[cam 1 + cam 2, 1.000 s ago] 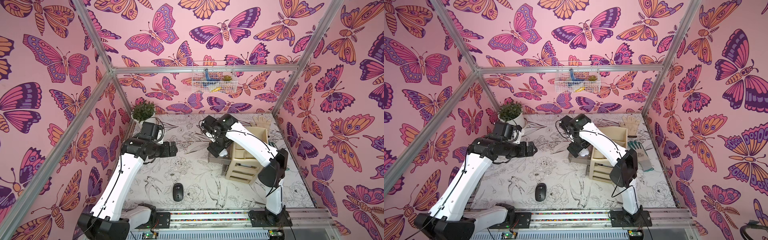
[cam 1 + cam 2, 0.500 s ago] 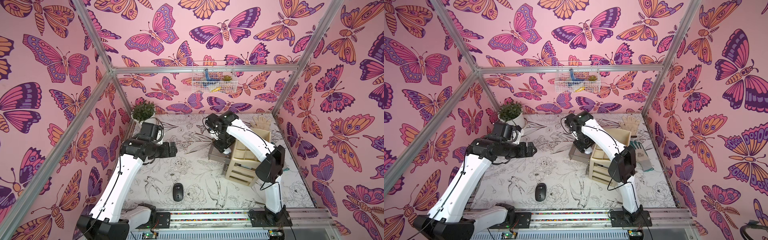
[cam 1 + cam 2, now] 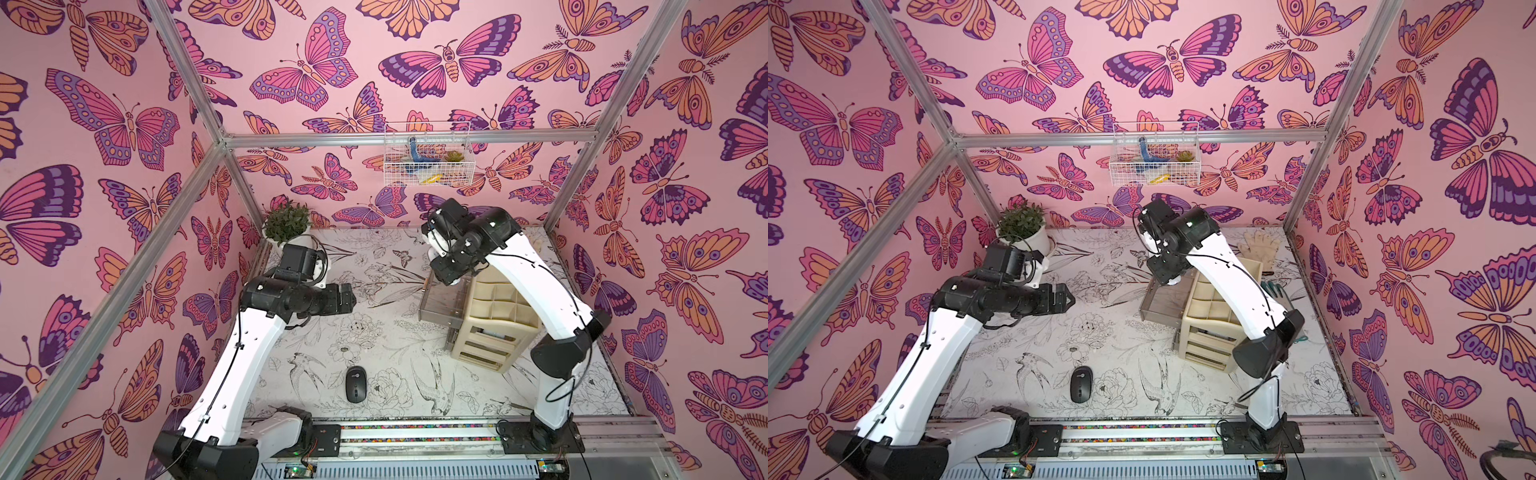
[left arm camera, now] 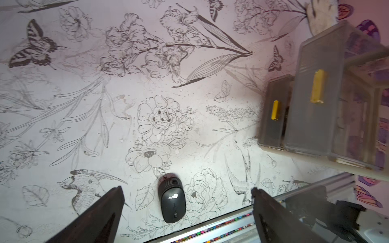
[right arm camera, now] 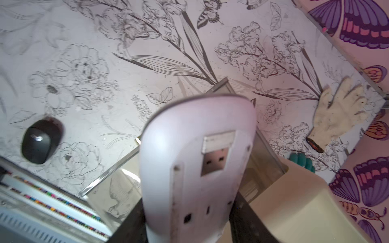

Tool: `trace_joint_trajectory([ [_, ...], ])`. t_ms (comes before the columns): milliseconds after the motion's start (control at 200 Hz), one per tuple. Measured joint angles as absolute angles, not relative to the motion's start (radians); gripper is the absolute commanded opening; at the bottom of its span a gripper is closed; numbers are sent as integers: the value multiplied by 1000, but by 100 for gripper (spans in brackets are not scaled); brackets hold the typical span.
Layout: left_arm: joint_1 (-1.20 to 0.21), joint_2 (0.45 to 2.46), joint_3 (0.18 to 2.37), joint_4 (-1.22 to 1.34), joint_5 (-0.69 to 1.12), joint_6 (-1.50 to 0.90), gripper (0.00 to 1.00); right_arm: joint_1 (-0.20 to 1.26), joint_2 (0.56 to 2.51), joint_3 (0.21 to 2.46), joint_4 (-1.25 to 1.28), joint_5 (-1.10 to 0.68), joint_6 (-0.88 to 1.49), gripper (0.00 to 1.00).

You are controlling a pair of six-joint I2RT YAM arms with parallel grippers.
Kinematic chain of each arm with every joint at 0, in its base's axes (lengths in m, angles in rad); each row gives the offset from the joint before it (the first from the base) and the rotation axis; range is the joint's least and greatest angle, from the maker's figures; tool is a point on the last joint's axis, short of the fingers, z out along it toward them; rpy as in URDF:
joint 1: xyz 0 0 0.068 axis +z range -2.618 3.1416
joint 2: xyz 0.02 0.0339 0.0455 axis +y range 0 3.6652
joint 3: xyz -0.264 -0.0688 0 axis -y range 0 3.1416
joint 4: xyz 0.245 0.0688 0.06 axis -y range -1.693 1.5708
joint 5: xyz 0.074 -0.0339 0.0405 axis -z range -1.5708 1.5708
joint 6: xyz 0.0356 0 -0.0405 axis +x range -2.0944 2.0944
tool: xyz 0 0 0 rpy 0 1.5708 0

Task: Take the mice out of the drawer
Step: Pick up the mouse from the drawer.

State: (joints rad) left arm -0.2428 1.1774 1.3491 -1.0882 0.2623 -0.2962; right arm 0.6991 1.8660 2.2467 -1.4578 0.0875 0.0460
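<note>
Mice sit in two places: a pale mouse (image 5: 197, 164) stands on end, underside toward the wrist camera, clamped between the jaws of the right gripper (image 3: 451, 272) just above the pulled-out clear drawer (image 3: 436, 301) — apparently so it can clear the drawer's walls. A black mouse (image 3: 356, 384) lies flat on the table (image 3: 374, 332) near the front rail, well apart from that claw. The left gripper (image 4: 186, 188) hangs spread wide over the table, holding nothing — probably parked out of the way.
</note>
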Motion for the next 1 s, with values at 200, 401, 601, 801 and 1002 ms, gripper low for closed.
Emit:
trace_joint_trajectory([
  [200, -243, 1070, 1328, -919, 509, -300, 100, 699, 1584, 1814, -1143, -239, 62, 56],
  [401, -249, 944, 1203, -702, 764, -321, 100, 699, 1417, 1548, -815, -593, 158, 56],
  [601, -333, 950, 1142, -596, 879, -326, 100, 701, 1351, 1411, -510, -822, 291, 57],
  [801, -393, 950, 1142, -536, 886, -334, 100, 730, 1356, 1402, -408, -885, 337, 57],
  [1002, -417, 952, 1142, -487, 862, -359, 100, 752, 1379, 1402, -381, -899, 344, 57],
])
